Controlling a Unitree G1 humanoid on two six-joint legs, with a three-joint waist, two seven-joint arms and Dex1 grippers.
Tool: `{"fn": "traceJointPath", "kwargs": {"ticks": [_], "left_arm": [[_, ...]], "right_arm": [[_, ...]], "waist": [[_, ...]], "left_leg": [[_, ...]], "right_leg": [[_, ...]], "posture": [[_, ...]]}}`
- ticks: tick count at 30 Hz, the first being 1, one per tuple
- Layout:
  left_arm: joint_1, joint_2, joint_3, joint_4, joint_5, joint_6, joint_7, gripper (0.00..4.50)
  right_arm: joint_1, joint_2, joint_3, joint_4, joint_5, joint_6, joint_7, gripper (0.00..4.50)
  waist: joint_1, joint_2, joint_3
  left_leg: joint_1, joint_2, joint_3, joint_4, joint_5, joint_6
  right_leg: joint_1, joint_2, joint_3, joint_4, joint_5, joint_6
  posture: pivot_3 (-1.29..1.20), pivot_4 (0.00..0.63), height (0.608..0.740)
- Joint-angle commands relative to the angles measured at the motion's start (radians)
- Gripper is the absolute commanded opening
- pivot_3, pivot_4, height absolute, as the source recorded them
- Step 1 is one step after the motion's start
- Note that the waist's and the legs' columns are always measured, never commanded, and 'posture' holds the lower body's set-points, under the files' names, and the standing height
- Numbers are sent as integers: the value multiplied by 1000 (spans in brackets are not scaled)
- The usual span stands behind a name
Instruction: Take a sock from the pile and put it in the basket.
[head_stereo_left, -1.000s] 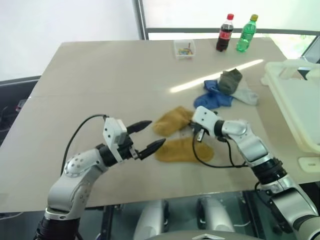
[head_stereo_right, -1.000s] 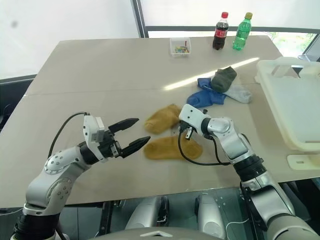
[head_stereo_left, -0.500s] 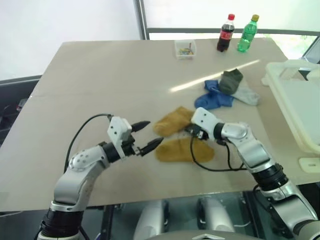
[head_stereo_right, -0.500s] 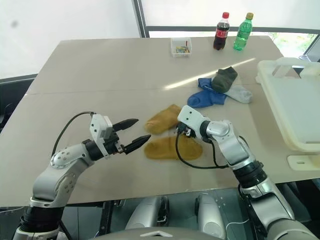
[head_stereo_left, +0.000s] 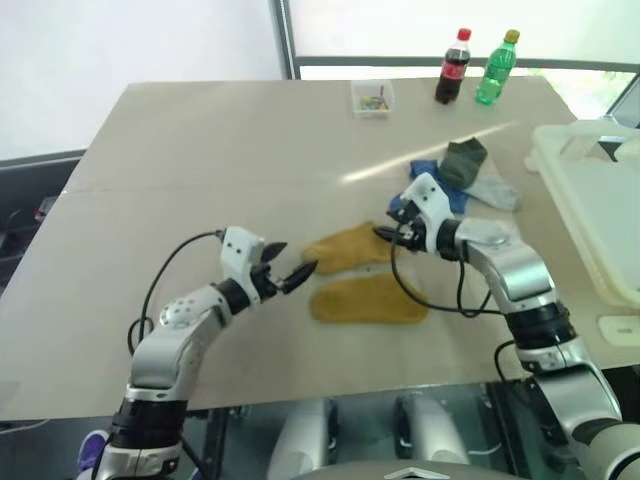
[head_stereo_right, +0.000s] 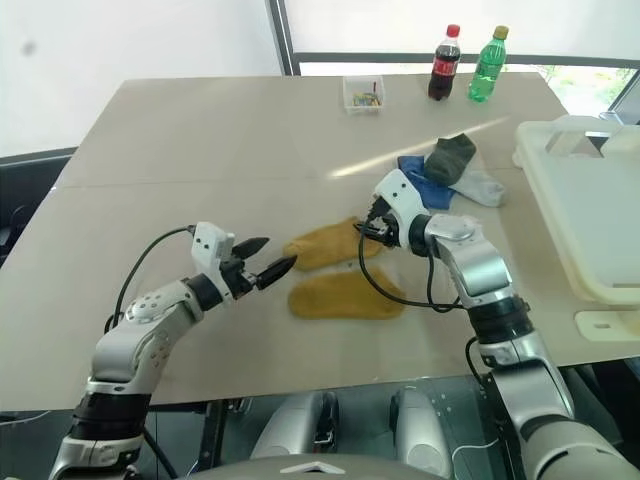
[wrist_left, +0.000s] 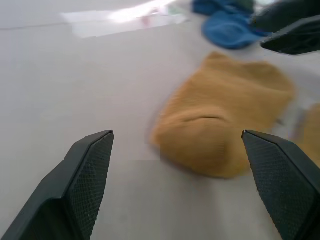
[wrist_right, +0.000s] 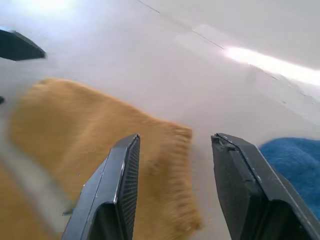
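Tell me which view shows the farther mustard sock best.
The left wrist view: the farther mustard sock sits large between the open left gripper. The right wrist view shows its cuff end. Both eye views show it whole but small, between the grippers.

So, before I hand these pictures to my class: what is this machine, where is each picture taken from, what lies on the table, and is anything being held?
It is a humanoid robot with two arms, each ending in two black fingers. The two wide pictures come from cameras in its head, looking down over the arms; the two close ones come from cameras on its wrists.

On the table lie two mustard-yellow socks, a small pile of blue and grey socks, two drink bottles and a small clear box. A cream-white basket stands at the robot's right.

The left gripper and right gripper are both open, at either end of the farther yellow sock. Nothing is held.
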Motion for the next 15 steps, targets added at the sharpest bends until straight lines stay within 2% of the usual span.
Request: {"fn": "traceJointPath", "kwargs": {"ticks": [1,2,5,7,8,9,12,13,15], "left_arm": [[-27,-16,-19,11,38,20,45,4329],[-26,-19,-25,15,44,29,50,4329],[-28,-25,-53,24,60,37,42,3546],[-33,-35,-70,28,66,40,34,2617],[-37,-42,-76,33,64,40,29,1930],[-41,-51,-74,36,59,37,27,1763],[-52,-86,-41,28,13,32,15,528],[-52,-100,-18,13,-26,34,-3,139],[-45,-117,41,-47,-143,67,-45,139]], "right_arm": [[-24,-6,33,61,-25,-41,12,2323],[-21,-12,47,65,-23,-35,34,2323],[-15,-29,79,72,-23,-25,83,2426],[-17,-30,86,95,-39,-43,73,1912],[-19,-30,86,104,-42,-51,72,1317],[-21,-30,80,109,-41,-56,67,1142],[-24,-35,59,97,-30,-59,63,0],[-21,-41,45,75,-17,-53,67,0],[-4,-60,-1,-16,39,-2,88,0]], "waist": [[0,0,0],[-2,0,0],[-4,0,0],[-3,0,-1],[-3,0,-1],[-3,0,-1],[-1,0,-1],[-1,0,-1],[-1,0,-1]], "left_leg": [[0,0,0,0,0,0],[0,0,0,0,0,0],[1,0,0,0,0,0],[1,0,0,0,0,0],[2,0,0,0,0,0],[2,0,0,0,0,0],[2,0,0,0,0,0],[2,0,0,0,0,0],[1,0,0,0,0,0]], "right_leg": [[0,0,0,0,0,0],[0,0,0,-1,0,0],[0,0,1,0,0,0],[1,0,1,0,0,0],[1,0,0,0,0,0],[1,0,0,0,0,0],[1,0,0,0,0,0],[1,-1,0,0,0,0],[1,-1,0,0,0,0]], "posture": [[0,150,732],[0,150,732],[0,150,732],[0,150,732],[0,150,732],[0,150,732],[0,150,732],[0,150,732],[0,150,732]]}}
